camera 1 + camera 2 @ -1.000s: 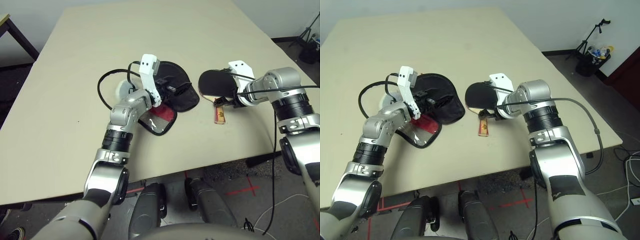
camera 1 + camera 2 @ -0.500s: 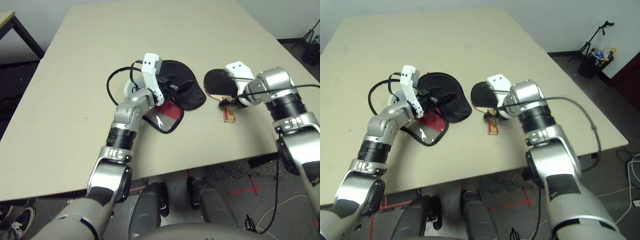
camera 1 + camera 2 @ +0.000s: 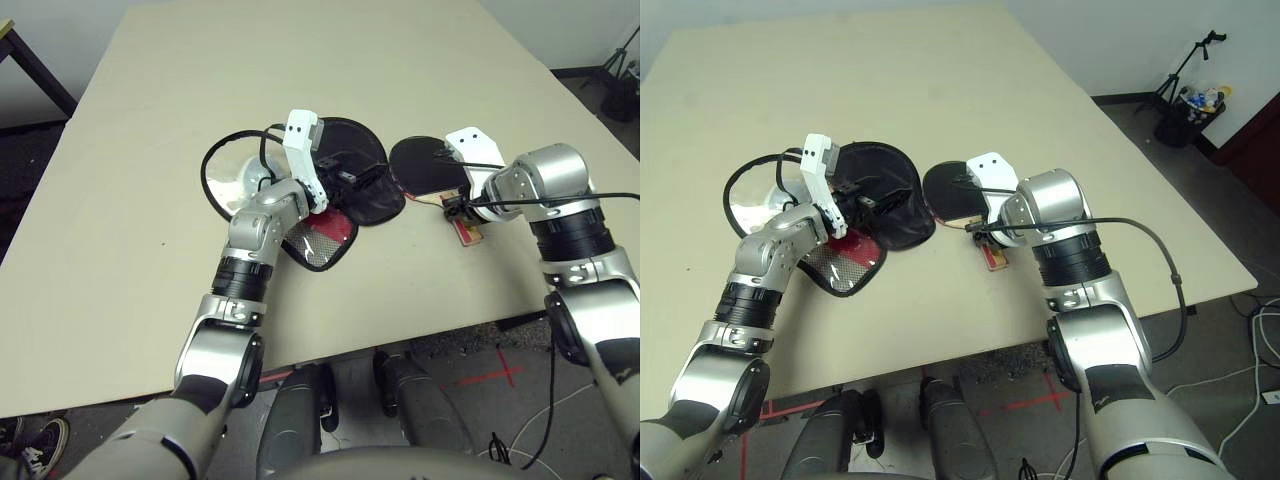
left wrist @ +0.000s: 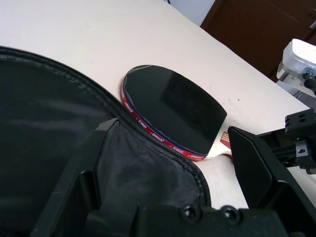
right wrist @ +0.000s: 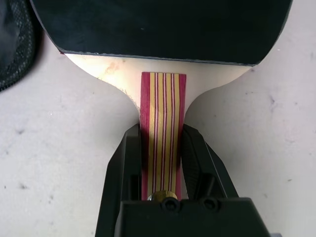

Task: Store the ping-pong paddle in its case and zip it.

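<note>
Table (image 3: 130, 150): bears all items | case (image 3: 355, 180): lies unzipped, left gripper (image 4: 173, 197) spread wide over its flap | ping-pong paddle (image 3: 425, 165): flat on table just right of case | right gripper (image 5: 160, 153): open a second ago, now clamped on paddle handle (image 5: 162, 113) | grasp made; insertion pending.

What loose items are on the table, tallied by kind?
Paddle: 1
Case: 1
Total: 2
</note>
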